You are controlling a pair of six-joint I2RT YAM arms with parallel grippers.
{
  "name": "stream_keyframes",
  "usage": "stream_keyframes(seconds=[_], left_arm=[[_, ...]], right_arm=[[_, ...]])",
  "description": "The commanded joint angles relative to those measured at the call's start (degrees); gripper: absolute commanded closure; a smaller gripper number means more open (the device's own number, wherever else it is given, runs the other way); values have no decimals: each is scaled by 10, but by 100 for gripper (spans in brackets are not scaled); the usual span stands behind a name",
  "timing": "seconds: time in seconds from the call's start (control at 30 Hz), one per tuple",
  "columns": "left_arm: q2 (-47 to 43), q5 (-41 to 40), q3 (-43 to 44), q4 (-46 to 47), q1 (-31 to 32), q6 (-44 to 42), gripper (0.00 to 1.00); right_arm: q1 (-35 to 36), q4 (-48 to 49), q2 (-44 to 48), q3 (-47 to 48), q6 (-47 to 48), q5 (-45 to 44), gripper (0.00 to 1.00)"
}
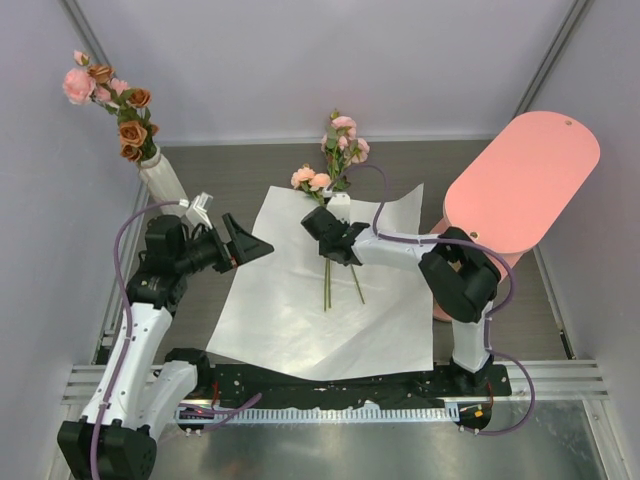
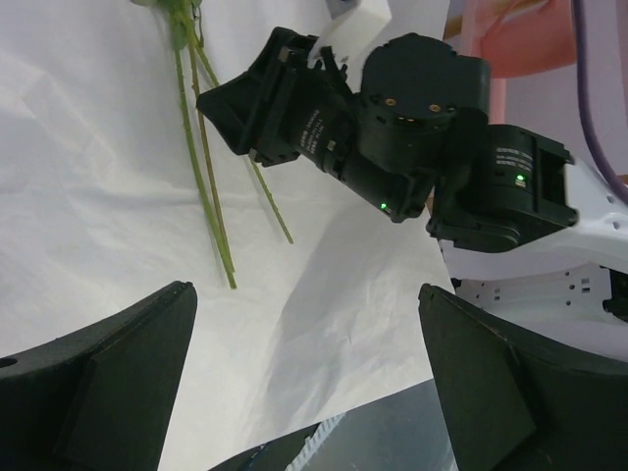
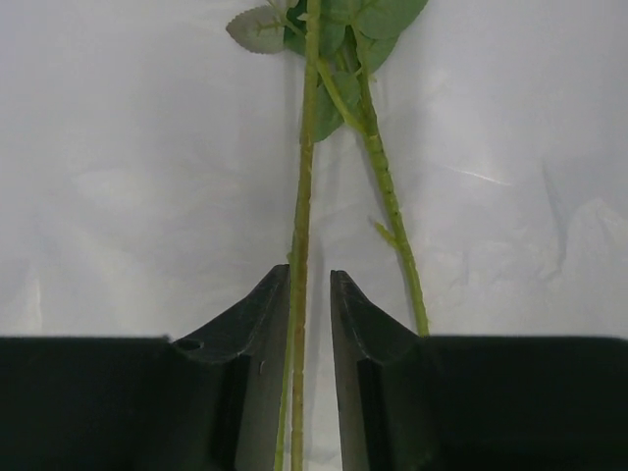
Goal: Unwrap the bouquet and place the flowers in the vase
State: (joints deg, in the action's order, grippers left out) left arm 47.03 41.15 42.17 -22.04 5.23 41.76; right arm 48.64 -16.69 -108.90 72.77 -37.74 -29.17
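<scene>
The bouquet's white paper (image 1: pixel 290 300) lies spread flat on the table. A few flowers (image 1: pixel 340 140) with pink heads rest on its far part, their stems running toward me. The white ribbed vase (image 1: pixel 160 178) stands at the far left and holds several pink and rust-brown flowers (image 1: pixel 120 110). My right gripper (image 3: pixel 310 275) is low over the paper, its jaws narrow around two green stems (image 3: pixel 304 147). Those stems lie against the left finger, with a gap on the other side. A third stem (image 3: pixel 388 196) lies just outside the jaws. My left gripper (image 2: pixel 304 289) hangs wide open over the paper's left side, holding nothing.
A big pink oval stand (image 1: pixel 520 180) rises at the right, close behind my right arm. Grey walls close in the left, back and right sides. The black arm mount (image 1: pixel 330 385) runs along the near edge, touching the paper's front edge.
</scene>
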Motion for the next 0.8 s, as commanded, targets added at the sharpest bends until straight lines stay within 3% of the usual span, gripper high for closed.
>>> stream_keyframes(seconds=[0.0,0.23,0.47,0.67,0.77], left_arm=[[-19,33,-2,5,2,-9,0],[-23,28,-3,5,5,-12,0],[-12,16,7,-12,5,-12,0],[-3,5,12,-6,5,15,0],[3,3,12,8,6,35,0]], right_arm=[[-7,31,-18,25,-31,-48,73],[-10,47,-43,26,-20,-41,78],[-9,46,-16,24,10,-57,99],[-2,41,107,8,84,-86,99],[4,59,181,-13,149,-57,99]])
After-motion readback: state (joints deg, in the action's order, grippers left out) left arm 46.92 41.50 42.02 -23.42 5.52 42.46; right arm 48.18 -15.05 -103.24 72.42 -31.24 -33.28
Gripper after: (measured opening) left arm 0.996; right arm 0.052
